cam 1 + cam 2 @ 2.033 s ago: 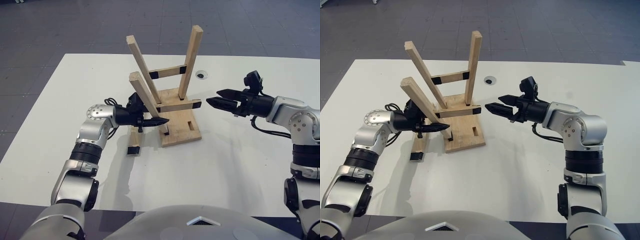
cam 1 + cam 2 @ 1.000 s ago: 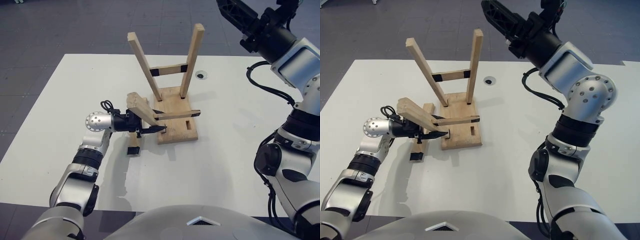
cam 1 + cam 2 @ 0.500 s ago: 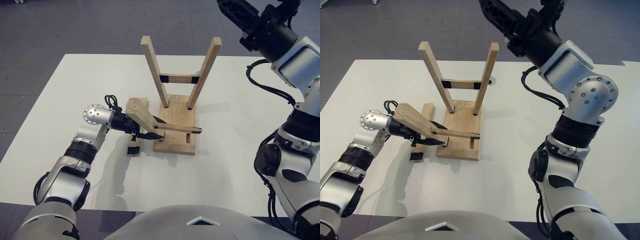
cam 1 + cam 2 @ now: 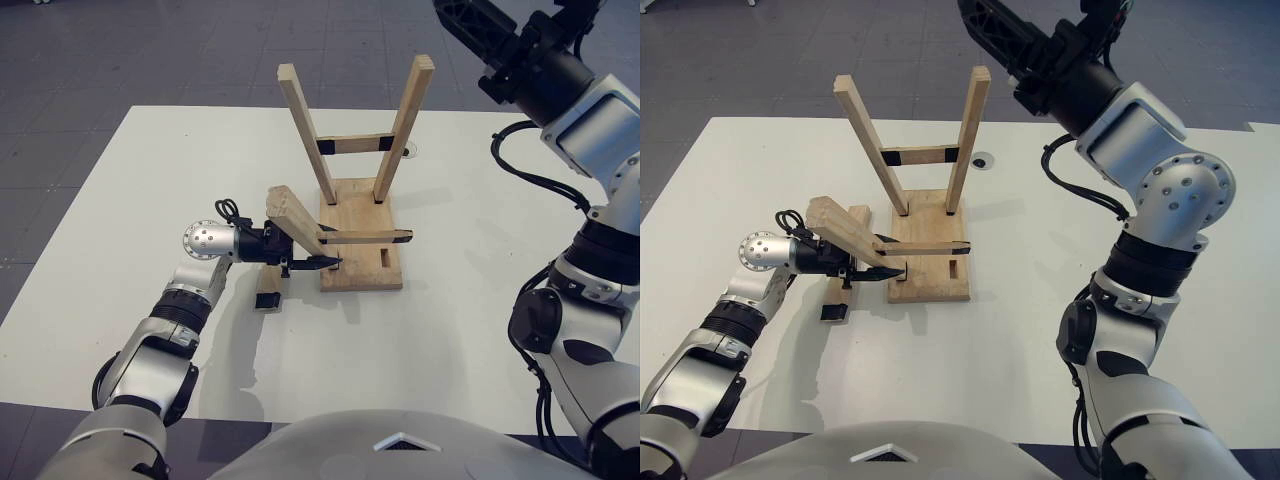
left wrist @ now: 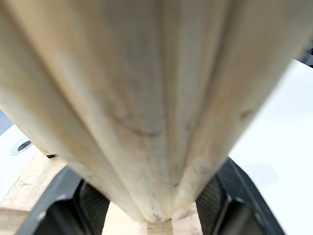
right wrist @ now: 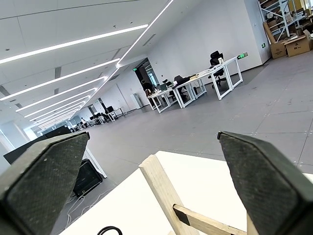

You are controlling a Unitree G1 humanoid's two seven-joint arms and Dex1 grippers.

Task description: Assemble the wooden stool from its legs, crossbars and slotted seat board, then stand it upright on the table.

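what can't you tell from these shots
- Whether the held leg is seated in the board: in the eye views the left jaws cover its lower end; in the left wrist view the leg itself blocks the joint.
- Tips of the right jaws: in the eye views, cut by the top edge.
- The loose leg on the table: its far part is behind the left jaws and held leg.

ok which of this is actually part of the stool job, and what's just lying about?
Job: seat board; standing legs; upper crossbar; left end effector shut on held leg with lower crossbar; loose piece on table.
Lying about: grommet in table.
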